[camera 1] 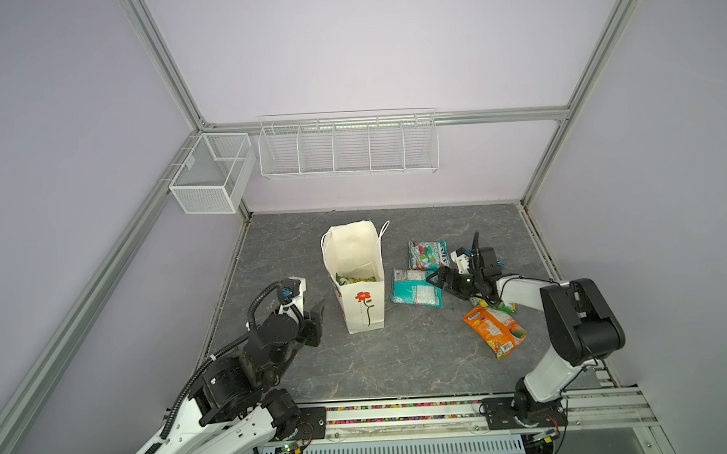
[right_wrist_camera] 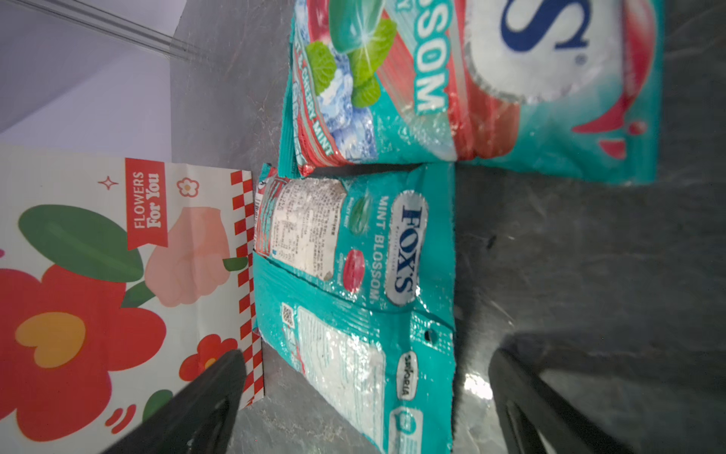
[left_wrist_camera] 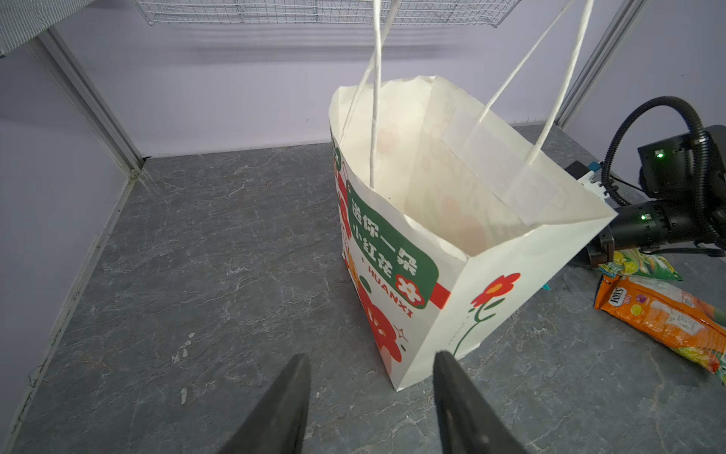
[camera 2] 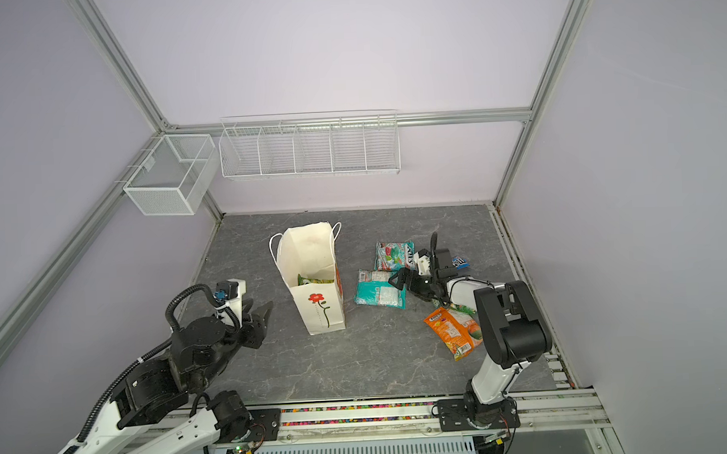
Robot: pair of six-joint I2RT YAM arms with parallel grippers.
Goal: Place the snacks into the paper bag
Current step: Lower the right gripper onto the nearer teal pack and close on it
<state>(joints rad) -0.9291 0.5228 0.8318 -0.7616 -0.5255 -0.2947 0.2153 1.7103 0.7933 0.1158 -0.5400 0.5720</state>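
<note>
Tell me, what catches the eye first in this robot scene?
A flowery paper bag stands upright in the middle of the grey table, a green-yellow packet already inside. Right of it the right gripper stands open at a teal packet, a second teal packet behind it. An orange packet lies further right, nearer the front.

It is a robotics lab test cell. An aluminium profile frame [camera 1: 162, 64] holds plain lilac wall panels [camera 1: 368, 49] around a grey stone-patterned tabletop [camera 1: 399, 360]. A left arm [camera 1: 242, 365] and a right arm [camera 1: 577, 324] are mounted on a front rail [camera 1: 402, 420], and white wire baskets [camera 1: 349, 153] hang on the frame.
</note>
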